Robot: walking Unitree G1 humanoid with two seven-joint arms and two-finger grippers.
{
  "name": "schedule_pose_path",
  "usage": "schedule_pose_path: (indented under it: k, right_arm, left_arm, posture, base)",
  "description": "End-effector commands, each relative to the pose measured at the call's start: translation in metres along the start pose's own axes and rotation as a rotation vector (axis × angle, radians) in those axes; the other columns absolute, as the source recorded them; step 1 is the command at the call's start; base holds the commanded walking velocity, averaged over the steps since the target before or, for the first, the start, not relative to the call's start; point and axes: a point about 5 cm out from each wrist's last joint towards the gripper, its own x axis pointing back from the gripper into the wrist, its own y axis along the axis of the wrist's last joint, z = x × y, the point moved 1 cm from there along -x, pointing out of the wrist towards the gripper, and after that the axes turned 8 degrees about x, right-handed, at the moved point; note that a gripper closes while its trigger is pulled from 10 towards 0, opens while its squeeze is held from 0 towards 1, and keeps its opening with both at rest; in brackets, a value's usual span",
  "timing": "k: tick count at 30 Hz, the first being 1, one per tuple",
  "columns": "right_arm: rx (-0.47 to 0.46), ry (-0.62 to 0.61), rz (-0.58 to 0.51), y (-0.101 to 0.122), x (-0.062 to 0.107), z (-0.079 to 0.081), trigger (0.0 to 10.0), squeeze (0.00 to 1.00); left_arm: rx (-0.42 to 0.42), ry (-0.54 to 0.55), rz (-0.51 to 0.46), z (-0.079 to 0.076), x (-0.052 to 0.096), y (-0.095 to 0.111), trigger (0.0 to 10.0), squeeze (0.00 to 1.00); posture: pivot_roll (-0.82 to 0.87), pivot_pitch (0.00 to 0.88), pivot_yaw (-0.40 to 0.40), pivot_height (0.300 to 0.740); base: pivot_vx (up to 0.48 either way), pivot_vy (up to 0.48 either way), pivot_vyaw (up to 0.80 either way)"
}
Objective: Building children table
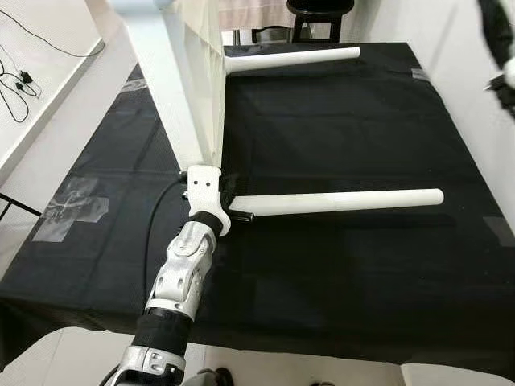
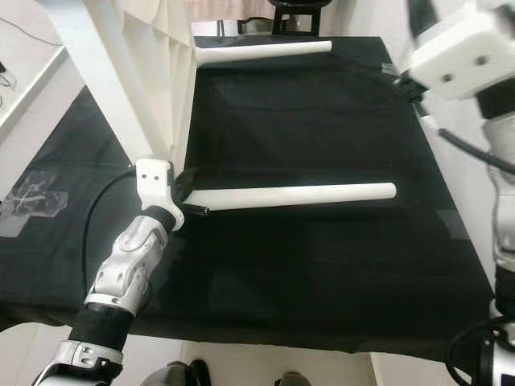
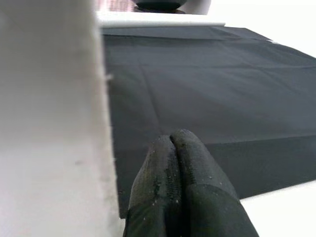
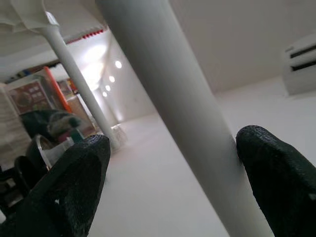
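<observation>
Between the right gripper's [image 4: 173,182] wide jaws, 1 white table leg [image 4: 173,108], touching 1 finger [image 4: 281,177].

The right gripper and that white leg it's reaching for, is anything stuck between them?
Nothing visible. The leg runs straight through the right gripper's open fingers, touching one of them.
</observation>
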Motion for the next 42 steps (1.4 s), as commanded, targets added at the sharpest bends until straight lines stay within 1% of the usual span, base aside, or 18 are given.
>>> schedule_pose_path:
  k: [1,3,9,13,19,20,21,29,31,38,39,40,41,42]
  right_arm:
    - [0.003,0.03,-0.053,0.007,-0.006,0.006,10.0,0.0]
    - [0.018,0.036,-0.08,0.01,-0.014,0.007,10.0,0.0]
    - [0.021,0.045,-0.099,0.01,-0.022,0.005,10.0,0.0]
    - [0.023,0.07,-0.097,0.008,-0.025,0.006,10.0,0.0]
    - [0.034,0.102,-0.075,0.0,-0.026,0.007,10.0,0.0]
    - [0.037,0.109,-0.07,-0.002,-0.026,0.007,2.9,0.0]
    - [0.037,0.119,-0.064,-0.004,-0.026,0.008,0.0,0.0]
    - [0.035,0.129,-0.056,-0.007,-0.024,0.008,0.0,0.0]
    - [0.032,0.132,-0.057,-0.008,-0.024,0.008,0.0,0.0]
    - [0.026,0.136,-0.057,-0.008,-0.024,0.009,0.0,0.0]
    - [0.021,0.141,-0.053,-0.009,-0.024,0.011,0.0,0.0]
    - [0.021,0.141,-0.053,-0.009,-0.024,0.011,0.0,0.0]
    - [0.016,0.145,-0.047,-0.01,-0.024,0.012,0.0,0.0]
    - [0.016,0.145,-0.047,-0.01,-0.024,0.012,0.0,0.0]
  left_arm:
    - [0.002,0.029,0.001,0.005,0.002,-0.002,10.0,0.0]
    - [0.004,0.03,-0.001,0.004,0.002,-0.002,10.0,0.0]
    - [0.008,0.025,0.005,0.001,0.003,-0.004,10.0,0.0]
    - [0.008,0.021,0.007,-0.003,0.004,-0.005,10.0,0.0]
    - [0.007,0.023,-0.001,-0.003,0.002,-0.003,10.0,0.0]
    - [0.007,0.024,-0.003,-0.003,0.002,-0.003,10.0,0.0]
    - [0.006,0.026,-0.005,-0.002,0.002,-0.002,10.0,0.0]
    - [0.001,0.042,-0.014,0.002,0.001,0.0,10.0,0.0]
    - [-0.008,0.07,-0.028,0.008,0.001,0.003,10.0,0.0]
    - [-0.009,0.096,-0.036,0.013,0.001,0.004,10.0,0.0]
    - [-0.01,0.13,-0.041,0.017,0.001,0.004,10.0,0.0]
    - [-0.01,0.13,-0.041,0.017,0.001,0.004,10.0,0.0]
    - [-0.017,0.174,-0.049,0.022,0.002,0.005,10.0,0.0]
    - [-0.017,0.174,-0.049,0.022,0.002,0.005,10.0,0.0]
  posture:
    - [-0.07,0.181,-0.001,0.74]
    - [-0.07,0.182,-0.006,0.74]
    - [-0.07,0.185,-0.012,0.74]
    - [-0.08,0.187,-0.012,0.74]
    - [-0.08,0.186,-0.014,0.74]
    - [-0.08,0.187,-0.015,0.74]
    - [-0.08,0.186,-0.016,0.74]
    - [-0.08,0.184,-0.015,0.74]
    - [-0.08,0.181,-0.016,0.74]
    - [-0.08,0.177,-0.02,0.74]
    - [-0.08,0.176,-0.021,0.74]
    - [-0.08,0.176,-0.021,0.74]
    - [-0.08,0.174,-0.021,0.74]
    - [-0.08,0.174,-0.021,0.74]
  base:
    - [0.0,0.0,0.0]
    - [0.0,0.0,0.0]
    - [0.0,0.0,0.0]
    - [0.0,0.0,0.0]
    - [0.0,0.0,0.0]
    - [0.0,0.0,0.0]
    - [0.0,0.0,0.0]
    - [0.0,0.0,0.0]
    - [0.0,0.0,0.0]
    - [0.0,0.0,0.0]
    - [0.0,0.0,0.0]
    - [0.0,0.0,0.0]
    - [0.0,0.0,0.0]
    - [0.0,0.0,0.0]
